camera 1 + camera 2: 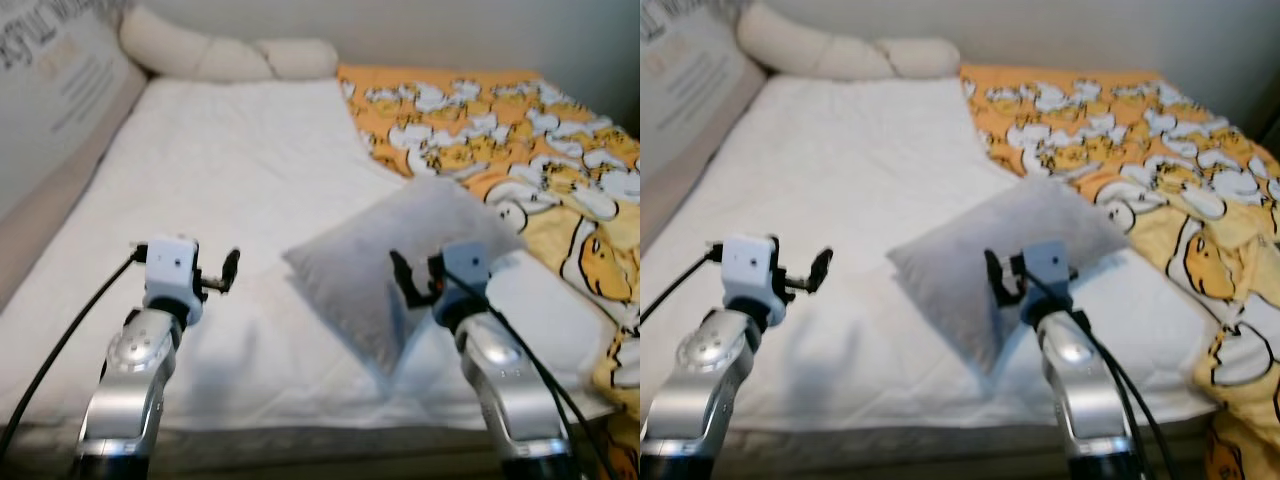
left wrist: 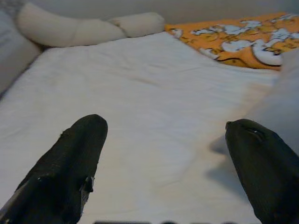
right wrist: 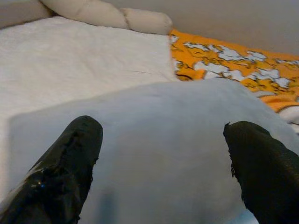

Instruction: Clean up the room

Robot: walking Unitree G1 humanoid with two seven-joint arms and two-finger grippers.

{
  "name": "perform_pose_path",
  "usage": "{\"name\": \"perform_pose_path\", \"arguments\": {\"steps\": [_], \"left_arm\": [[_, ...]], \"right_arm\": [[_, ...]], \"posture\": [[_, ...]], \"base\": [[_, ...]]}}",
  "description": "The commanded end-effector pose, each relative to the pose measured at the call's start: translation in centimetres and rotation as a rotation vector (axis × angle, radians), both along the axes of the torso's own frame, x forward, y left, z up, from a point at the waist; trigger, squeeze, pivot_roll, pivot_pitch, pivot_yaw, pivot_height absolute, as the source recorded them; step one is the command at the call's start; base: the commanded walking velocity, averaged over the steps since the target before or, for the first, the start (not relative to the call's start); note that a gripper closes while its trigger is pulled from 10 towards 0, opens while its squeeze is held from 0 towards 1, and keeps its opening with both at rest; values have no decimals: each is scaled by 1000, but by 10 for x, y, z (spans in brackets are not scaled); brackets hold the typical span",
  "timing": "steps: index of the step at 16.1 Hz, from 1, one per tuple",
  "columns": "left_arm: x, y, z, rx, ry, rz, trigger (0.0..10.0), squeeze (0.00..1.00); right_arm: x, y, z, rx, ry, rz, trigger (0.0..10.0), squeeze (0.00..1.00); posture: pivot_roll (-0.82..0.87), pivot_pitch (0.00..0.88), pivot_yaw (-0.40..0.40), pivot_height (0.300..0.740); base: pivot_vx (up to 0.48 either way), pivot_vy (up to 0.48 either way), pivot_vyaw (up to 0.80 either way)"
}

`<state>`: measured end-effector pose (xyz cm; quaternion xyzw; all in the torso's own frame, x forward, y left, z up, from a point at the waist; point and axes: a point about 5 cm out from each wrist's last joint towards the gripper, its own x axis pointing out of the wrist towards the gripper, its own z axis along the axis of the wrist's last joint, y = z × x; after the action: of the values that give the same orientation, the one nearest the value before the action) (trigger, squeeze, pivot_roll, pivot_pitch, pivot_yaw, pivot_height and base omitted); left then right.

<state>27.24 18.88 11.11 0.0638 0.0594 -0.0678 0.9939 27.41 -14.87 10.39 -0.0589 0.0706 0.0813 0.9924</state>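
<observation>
A grey pillow (image 1: 400,265) lies askew on the white bed (image 1: 230,180), its corner against the orange duvet (image 1: 520,140). The right gripper (image 1: 408,282), fingers spread wide, hovers over the pillow's near edge; the left gripper (image 1: 222,274), also apart, hangs above bare sheet. A good grasp likely means pinching deep into the edge, not the slack corner.

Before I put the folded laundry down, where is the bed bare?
Bare white sheet runs from the cream bolster pillow down to the left gripper. Crowded on the right: the grey square cushion under the right gripper, and the orange cartoon-print blanket.
</observation>
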Motion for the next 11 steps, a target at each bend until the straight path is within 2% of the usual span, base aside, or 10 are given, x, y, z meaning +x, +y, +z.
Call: {"name": "perform_pose_path", "arguments": {"steps": [1, 6, 8, 9, 10, 11], "left_arm": [[1, -10, 0, -1, -4, -31, 10000, 0], [2, -10, 2, 14, -14, -38, 10000, 0], [1, -13, 5, 36, -28, -68, 10000, 0], [0, -14, 5, 42, -26, -79, 10000, 0], [-2, -16, 4, 47, -20, -88, 10000, 0], [-4, -18, 3, 58, -17, -111, 10000, 0]], "right_arm": [[0, -10, 2, -8, -3, -35, 10000, 0], [-1, -8, 0, 20, 8, -31, 10000, 0], [-2, -10, 1, 56, 19, -48, 10000, 0], [-2, -14, -1, 73, 32, -79, 10000, 63], [-3, -19, -2, 92, 36, -118, 10000, 1000], [-2, -26, -3, 118, 36, -171, 10000, 1000]], "posture": [[46, 0, -31, 740], [49, 0, -33, 740], [48, 0, -34, 740], [48, 0, -35, 740], [49, 0, -34, 740], [56, 0, -34, 740]], "base": [[330, 0, 0], [324, 0, 0], [0, 0, 0], [0, 0, 0], [0, 0, 0], [0, 0, 0]]}}
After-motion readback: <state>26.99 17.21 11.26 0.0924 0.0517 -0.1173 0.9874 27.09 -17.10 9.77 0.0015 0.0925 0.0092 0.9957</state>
